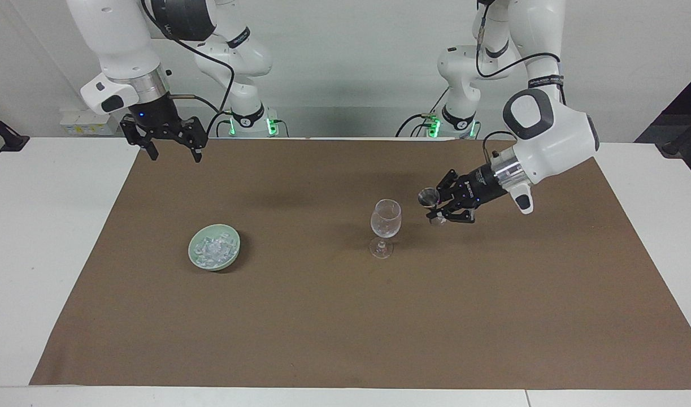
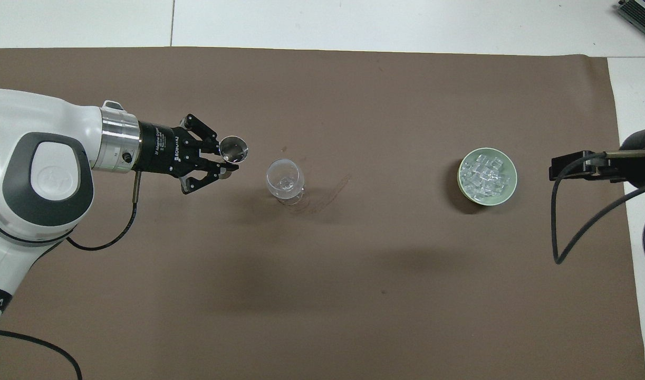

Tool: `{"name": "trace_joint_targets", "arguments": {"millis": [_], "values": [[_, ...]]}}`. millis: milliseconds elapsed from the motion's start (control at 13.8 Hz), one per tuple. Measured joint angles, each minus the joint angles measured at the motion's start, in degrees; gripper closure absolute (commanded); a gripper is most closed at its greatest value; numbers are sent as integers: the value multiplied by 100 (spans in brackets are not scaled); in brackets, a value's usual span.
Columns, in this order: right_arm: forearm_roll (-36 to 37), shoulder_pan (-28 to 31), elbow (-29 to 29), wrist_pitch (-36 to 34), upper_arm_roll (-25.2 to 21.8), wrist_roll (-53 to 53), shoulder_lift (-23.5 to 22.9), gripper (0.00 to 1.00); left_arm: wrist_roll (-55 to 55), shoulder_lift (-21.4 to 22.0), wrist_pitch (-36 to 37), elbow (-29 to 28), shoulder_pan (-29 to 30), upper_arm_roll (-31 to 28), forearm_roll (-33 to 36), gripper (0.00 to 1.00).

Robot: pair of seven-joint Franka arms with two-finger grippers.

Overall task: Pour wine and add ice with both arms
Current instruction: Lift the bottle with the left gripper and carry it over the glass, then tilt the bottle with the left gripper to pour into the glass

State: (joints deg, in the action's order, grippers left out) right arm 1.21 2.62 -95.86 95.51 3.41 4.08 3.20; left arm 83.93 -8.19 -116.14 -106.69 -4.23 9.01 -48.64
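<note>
A clear stemmed glass (image 1: 385, 218) (image 2: 285, 179) stands upright mid-mat. My left gripper (image 1: 436, 208) (image 2: 225, 165) hangs just beside it, toward the left arm's end, shut on the waist of a small metal measuring cup (image 1: 428, 196) (image 2: 233, 149), which is higher than the glass rim and apart from it. Wine is out of view; the cup's inside is unreadable. The ice (image 1: 212, 247) (image 2: 485, 174) is heaped in a pale green bowl (image 1: 215, 267) (image 2: 487, 202) toward the right arm's end. My right gripper (image 1: 175, 154) (image 2: 570, 166) waits open and empty over the mat's right arm end.
A brown mat (image 1: 345, 316) (image 2: 322, 274) covers most of the white table (image 1: 46, 237). A faint smear (image 2: 330, 192) marks the mat beside the glass foot. A black cable (image 2: 559, 227) loops down from the right arm.
</note>
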Motion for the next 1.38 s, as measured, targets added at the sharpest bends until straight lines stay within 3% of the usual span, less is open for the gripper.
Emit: {"name": "trace_joint_targets", "arguments": {"millis": [724,1375], "values": [[0,0,0,0,0,0,0,0,732,16,-596,9,-697,7,1303,100],[0,0,0,0,0,0,0,0,892,22,-680,116,-931,9,2197,100]]}}
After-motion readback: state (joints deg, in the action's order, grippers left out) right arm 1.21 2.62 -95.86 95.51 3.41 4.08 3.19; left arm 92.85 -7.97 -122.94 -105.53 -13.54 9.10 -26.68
